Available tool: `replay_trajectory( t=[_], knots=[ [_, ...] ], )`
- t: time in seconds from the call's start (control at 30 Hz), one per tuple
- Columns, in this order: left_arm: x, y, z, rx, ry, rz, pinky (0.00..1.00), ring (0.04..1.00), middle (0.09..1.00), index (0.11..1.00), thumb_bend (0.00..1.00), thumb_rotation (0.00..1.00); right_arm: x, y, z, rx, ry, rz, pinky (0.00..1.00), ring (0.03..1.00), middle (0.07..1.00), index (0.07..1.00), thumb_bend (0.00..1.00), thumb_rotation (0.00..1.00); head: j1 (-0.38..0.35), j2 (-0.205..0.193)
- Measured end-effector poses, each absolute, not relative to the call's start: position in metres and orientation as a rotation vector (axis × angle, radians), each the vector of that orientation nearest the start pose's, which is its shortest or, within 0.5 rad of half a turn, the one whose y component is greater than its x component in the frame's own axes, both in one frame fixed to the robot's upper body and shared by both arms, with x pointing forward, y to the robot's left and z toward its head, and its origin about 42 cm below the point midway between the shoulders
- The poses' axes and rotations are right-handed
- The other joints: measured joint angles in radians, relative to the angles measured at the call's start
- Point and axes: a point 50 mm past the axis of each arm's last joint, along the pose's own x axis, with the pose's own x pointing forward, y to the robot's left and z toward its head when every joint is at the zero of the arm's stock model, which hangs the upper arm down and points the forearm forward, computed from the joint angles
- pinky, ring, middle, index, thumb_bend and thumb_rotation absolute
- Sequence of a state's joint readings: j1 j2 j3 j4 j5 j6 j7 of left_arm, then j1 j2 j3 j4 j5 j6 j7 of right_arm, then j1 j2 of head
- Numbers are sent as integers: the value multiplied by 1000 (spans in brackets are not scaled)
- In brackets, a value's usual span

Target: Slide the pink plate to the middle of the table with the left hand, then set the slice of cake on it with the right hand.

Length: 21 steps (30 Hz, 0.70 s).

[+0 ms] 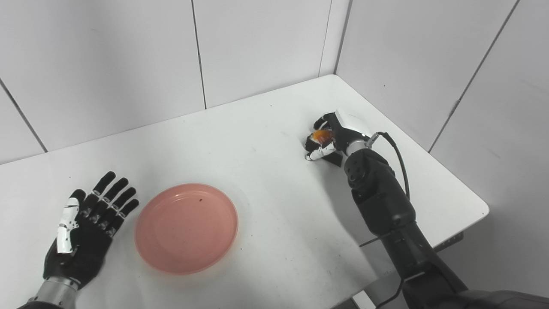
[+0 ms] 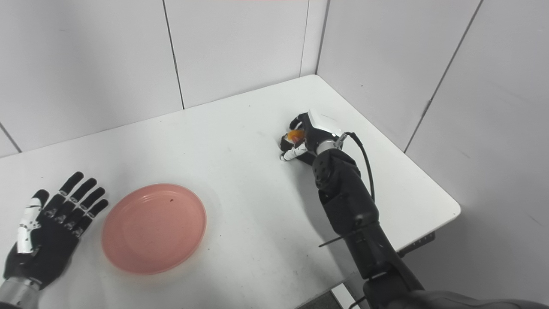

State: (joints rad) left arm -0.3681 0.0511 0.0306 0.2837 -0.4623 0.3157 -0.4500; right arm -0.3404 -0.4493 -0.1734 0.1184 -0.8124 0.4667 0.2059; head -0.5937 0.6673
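Note:
The pink plate (image 1: 186, 227) lies flat on the white table (image 1: 266, 128), left of the middle and near the front edge. My left hand (image 1: 85, 227) lies open and flat on the table just left of the plate, not touching it. My right hand (image 1: 330, 139) is at the far right of the table, fingers just starting to close around the slice of cake (image 1: 321, 136), of which only an orange bit shows between the fingers. The hand rests at table level. The same scene shows in the right eye view, with the plate (image 2: 153, 227) and the right hand (image 2: 306, 137).
The table stands in a corner of white panel walls (image 1: 257, 43). Its right edge (image 1: 450, 171) runs close to my right forearm (image 1: 381, 201), and a black cable (image 1: 396, 156) loops from the wrist.

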Motion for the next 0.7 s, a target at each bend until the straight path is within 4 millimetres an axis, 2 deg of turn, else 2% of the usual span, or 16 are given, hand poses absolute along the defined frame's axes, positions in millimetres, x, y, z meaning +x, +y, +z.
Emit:
replay_trajectory(
  t=[0.17, 0.3, 0.4, 0.7],
  knots=[
    [392, 179, 129, -447, 157, -571, 898, 887, 890, 879, 425, 1000, 377, -413, 207, -1072, 342, -371, 304, 382, 455, 536, 520, 0, 2, -2],
    [392, 179, 129, -446, 157, -571, 901, 890, 894, 885, 428, 1000, 377, -415, 207, -1075, 350, -364, 347, 388, 456, 536, 520, 0, 5, 0],
    [392, 179, 129, -446, 157, -572, 905, 893, 898, 891, 424, 1000, 377, -415, 207, -1073, 350, -363, 313, 388, 457, 534, 521, 0, 15, 2],
    [390, 178, 130, -440, 152, -562, 901, 885, 893, 883, 427, 1000, 370, -411, 211, -1051, 334, -353, 324, 392, 450, 540, 519, 0, 29, 0]
  ],
)
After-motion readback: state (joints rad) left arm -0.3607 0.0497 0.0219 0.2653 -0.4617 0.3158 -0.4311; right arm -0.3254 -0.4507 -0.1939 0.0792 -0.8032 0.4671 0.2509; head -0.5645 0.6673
